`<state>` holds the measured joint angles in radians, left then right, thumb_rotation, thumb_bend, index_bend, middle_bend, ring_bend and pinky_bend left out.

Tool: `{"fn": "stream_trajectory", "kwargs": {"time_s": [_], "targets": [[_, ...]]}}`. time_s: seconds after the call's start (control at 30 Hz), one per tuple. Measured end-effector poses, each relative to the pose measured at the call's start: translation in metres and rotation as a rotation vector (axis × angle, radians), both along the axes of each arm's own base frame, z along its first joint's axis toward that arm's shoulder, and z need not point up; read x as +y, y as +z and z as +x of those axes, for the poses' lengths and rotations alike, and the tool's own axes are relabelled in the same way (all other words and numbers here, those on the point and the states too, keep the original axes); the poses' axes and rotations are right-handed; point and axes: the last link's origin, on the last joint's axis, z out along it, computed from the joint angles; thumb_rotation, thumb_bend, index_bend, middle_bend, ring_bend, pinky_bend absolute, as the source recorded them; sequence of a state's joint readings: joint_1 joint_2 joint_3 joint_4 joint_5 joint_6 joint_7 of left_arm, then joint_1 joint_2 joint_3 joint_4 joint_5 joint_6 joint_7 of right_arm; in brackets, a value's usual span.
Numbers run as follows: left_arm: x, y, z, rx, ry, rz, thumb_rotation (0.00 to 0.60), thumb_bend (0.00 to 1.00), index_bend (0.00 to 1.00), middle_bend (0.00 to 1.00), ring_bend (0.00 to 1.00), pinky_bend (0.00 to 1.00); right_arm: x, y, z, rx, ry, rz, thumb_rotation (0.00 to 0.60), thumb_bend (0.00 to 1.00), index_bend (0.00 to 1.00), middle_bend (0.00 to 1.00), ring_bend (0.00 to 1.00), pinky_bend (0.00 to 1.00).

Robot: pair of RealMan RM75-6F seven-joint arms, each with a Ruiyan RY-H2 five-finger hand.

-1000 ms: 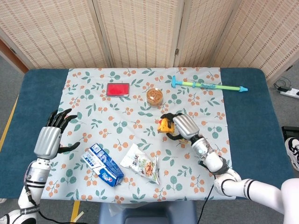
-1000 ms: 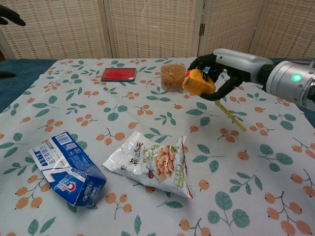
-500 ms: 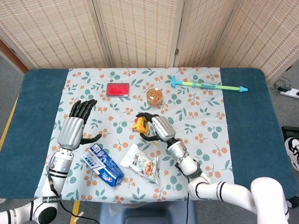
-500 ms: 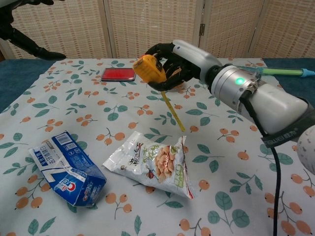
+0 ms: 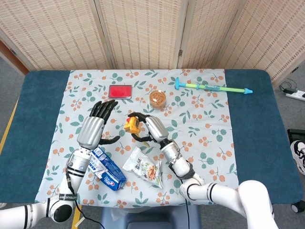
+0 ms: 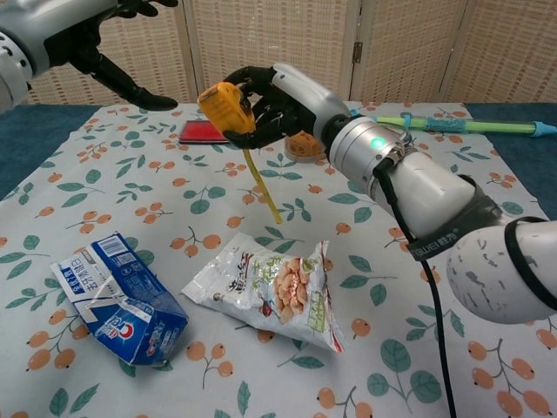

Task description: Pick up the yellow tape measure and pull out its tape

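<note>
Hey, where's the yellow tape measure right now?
The yellow tape measure is held off the table in the right hand, upper centre in the chest view, near the open left hand.

You have the yellow tape measure (image 6: 223, 106) up in the air, above the bench. It is small and chunky, with dark parts. Its thin yellow tape (image 6: 264, 188) is already out a bit and hangs down at a slant.
</note>
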<state>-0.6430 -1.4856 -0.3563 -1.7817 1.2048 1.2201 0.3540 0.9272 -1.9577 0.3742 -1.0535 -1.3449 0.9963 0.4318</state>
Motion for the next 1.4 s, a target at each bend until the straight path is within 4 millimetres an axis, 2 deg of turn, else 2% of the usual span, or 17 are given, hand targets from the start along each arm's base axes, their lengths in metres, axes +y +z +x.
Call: {"fn": "stream_trajectory", "kwargs": {"time_s": [0.5,1.1,1.2,1.4], "targets": [[0.012,-0.022,0.028,-0.024,-0.03,-0.024,0.6,0.21,0.0,0.09,0.1,0.0,-0.004,0.002,-0.002,0.007,0.002,-0.008,0.6,0.54,0.56,0.52,0.53,0.31],[0.021,-0.03,0.031,-0.024,-0.012,-0.016,0.6,0.21,0.0,0.09,0.1,0.0,-0.002,0.005,-0.007,0.015,0.001,-0.008,0.6,0.54,0.56,0.52,0.53,0.31],[0.022,-0.031,0.031,-0.024,-0.012,-0.018,0.6,0.24,0.0,0.09,0.1,0.0,-0.002,0.005,-0.007,0.016,0.0,-0.007,0.6,0.54,0.56,0.52,0.54,0.31],[0.024,-0.032,0.03,-0.026,-0.011,-0.013,0.6,0.41,0.0,0.09,0.1,0.0,-0.002,0.006,-0.009,0.014,-0.006,-0.005,0.6,0.54,0.56,0.52,0.54,0.31]]}}
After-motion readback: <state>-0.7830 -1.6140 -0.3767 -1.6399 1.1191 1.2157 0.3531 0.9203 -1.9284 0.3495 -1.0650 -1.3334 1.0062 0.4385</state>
